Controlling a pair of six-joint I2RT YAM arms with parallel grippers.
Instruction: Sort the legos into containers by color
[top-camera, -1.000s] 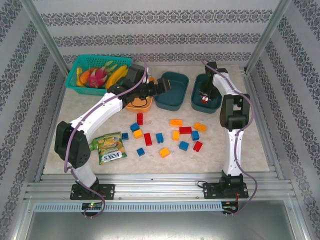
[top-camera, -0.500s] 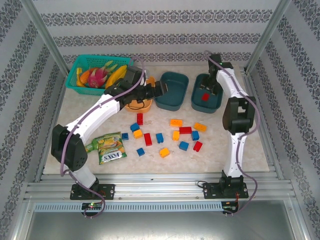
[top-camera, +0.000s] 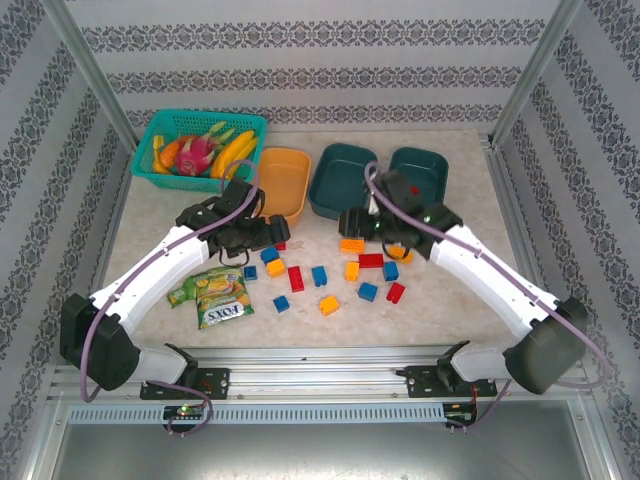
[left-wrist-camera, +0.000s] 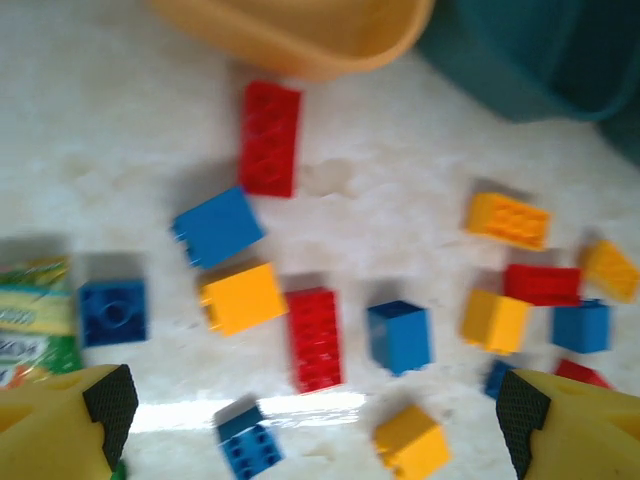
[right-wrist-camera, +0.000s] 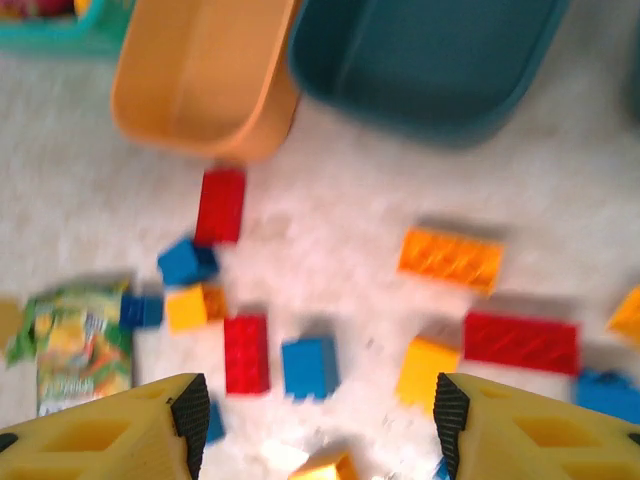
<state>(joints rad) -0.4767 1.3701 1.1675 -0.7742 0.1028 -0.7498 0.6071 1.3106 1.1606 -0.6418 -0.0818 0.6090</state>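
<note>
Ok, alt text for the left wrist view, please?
Loose red, blue and orange-yellow legos lie scattered on a pale table, framed by the yellow fingers of the open left hand in the bottom corners. An orange tub and a dark teal tub edge the top; a green snack packet peeks in at left.

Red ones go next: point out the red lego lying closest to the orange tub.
The long red brick right by the near rim of the orange tub. The other red bricks lie farther off, among blue and yellow ones.
</note>
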